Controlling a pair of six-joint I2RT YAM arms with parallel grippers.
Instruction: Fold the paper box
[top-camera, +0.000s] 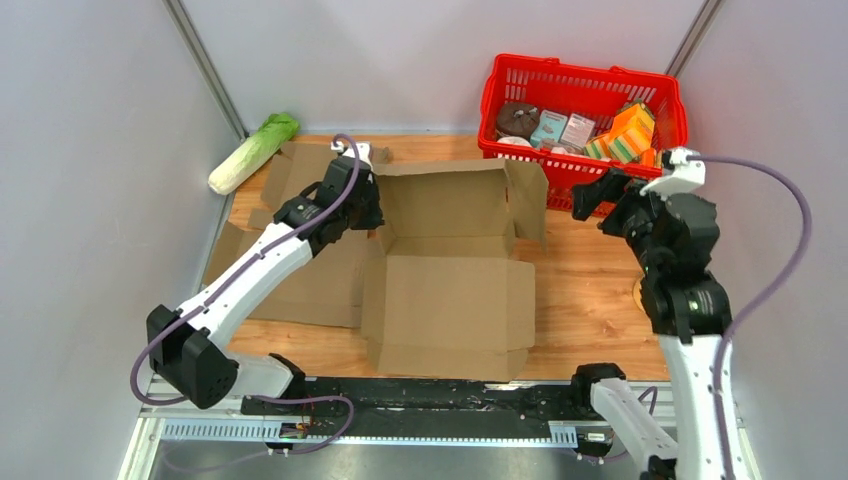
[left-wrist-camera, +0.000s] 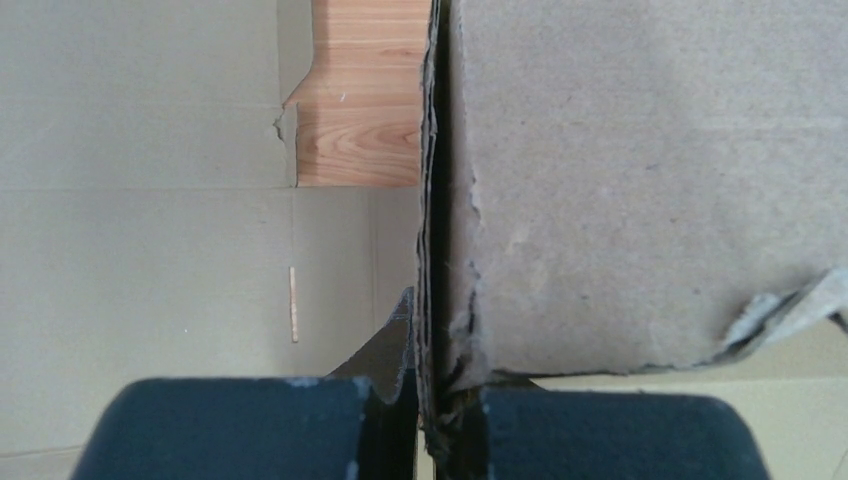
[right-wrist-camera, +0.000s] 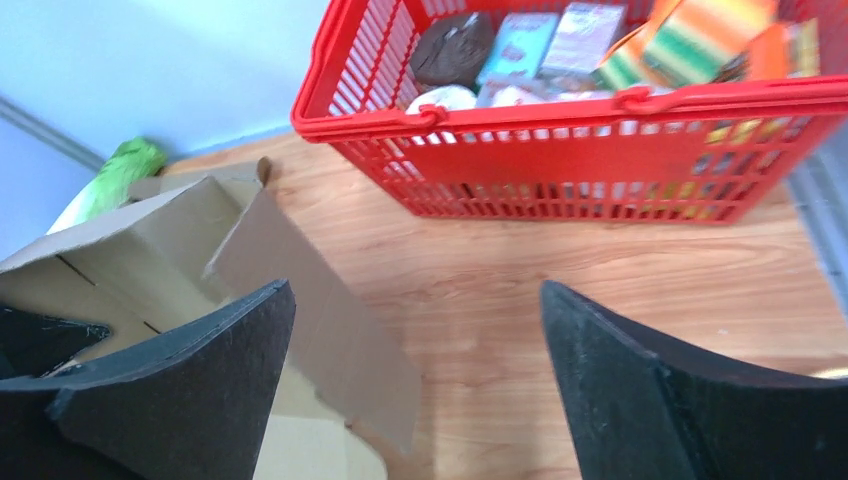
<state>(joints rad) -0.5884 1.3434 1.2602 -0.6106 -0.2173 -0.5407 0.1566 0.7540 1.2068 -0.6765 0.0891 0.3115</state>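
Observation:
The brown paper box (top-camera: 450, 290) lies opened out mid-table, its back wall and side flaps partly raised. My left gripper (top-camera: 370, 215) is at the box's back left corner, shut on the upright edge of a cardboard flap (left-wrist-camera: 600, 180). In the left wrist view the torn flap edge is pinched between the dark pads (left-wrist-camera: 230, 430). My right gripper (top-camera: 588, 200) hovers just right of the box's right flap (top-camera: 528, 200), open and empty. The right wrist view has that flap (right-wrist-camera: 320, 300) below and left of the wide-apart fingers (right-wrist-camera: 660, 390).
A second flat cardboard sheet (top-camera: 300, 285) lies under and left of the box. A red basket (top-camera: 585, 75) full of groceries stands at the back right, close behind my right gripper. A napa cabbage (top-camera: 252, 152) lies at the back left by the wall.

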